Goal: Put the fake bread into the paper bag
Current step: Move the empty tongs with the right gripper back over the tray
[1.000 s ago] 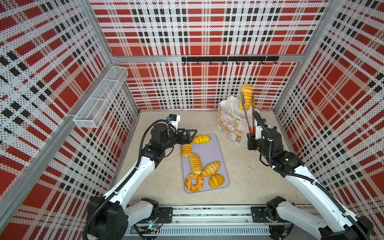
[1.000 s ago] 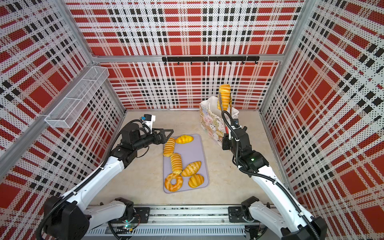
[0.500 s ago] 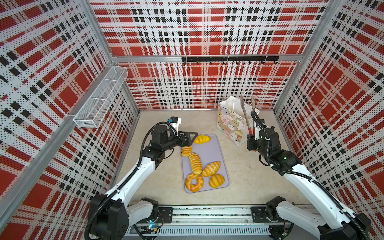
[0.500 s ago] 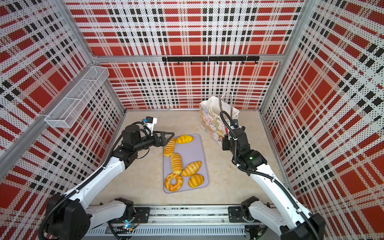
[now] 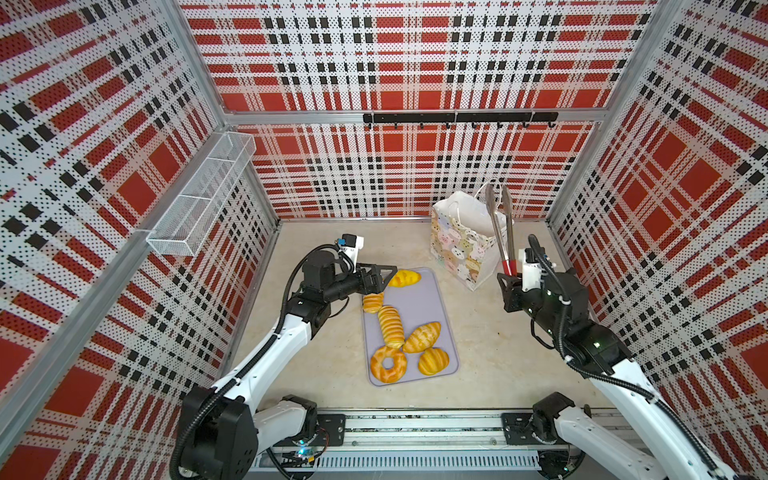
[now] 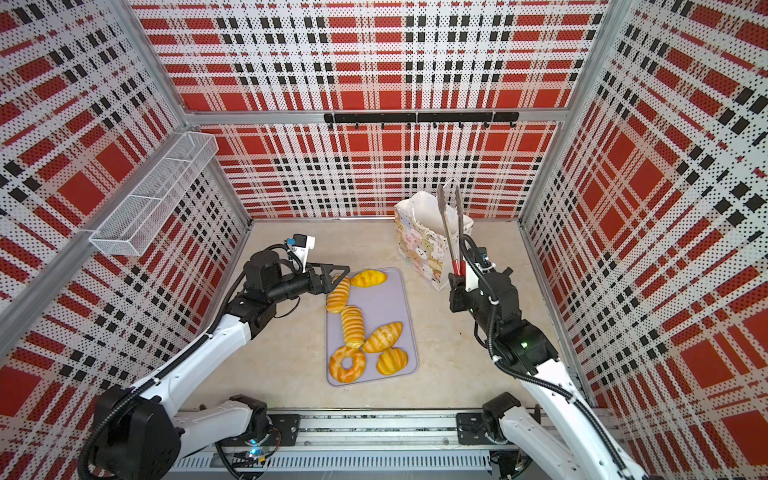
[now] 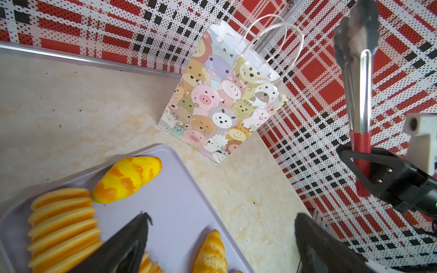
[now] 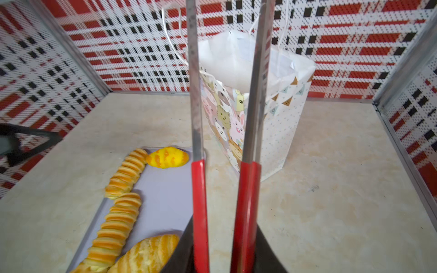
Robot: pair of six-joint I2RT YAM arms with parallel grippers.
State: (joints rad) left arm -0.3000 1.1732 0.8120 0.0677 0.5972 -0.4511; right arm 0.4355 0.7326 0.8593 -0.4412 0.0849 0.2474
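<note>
Several pieces of fake bread lie on the lavender tray (image 5: pixel 424 299): a speckled oval (image 5: pixel 404 277), two ridged rolls (image 5: pixel 390 326), a loaf (image 5: pixel 422 337), a ring doughnut (image 5: pixel 388 364) and a round bun (image 5: pixel 433 360). The paper bag (image 5: pixel 459 245) (image 7: pixel 220 104) stands upright behind the tray's right corner. My right gripper (image 5: pixel 510 276) (image 8: pixel 221 236) is shut on the red handles of metal tongs (image 5: pixel 500 224) (image 8: pixel 196 94). The tongs point up over the bag's mouth with nothing between their tips. My left gripper (image 5: pixel 384 276) (image 7: pixel 220 216) is open over the tray's far left corner, holding nothing.
A white wire basket (image 5: pixel 199 203) hangs on the left wall and a black hook rail (image 5: pixel 459 118) runs along the back wall. Plaid walls close in three sides. Bare beige table lies between the tray and my right arm.
A second ago the tongs held a ridged bread above the bag; now they are empty and that bread is out of sight. My left gripper has shifted slightly over the tray corner.
</note>
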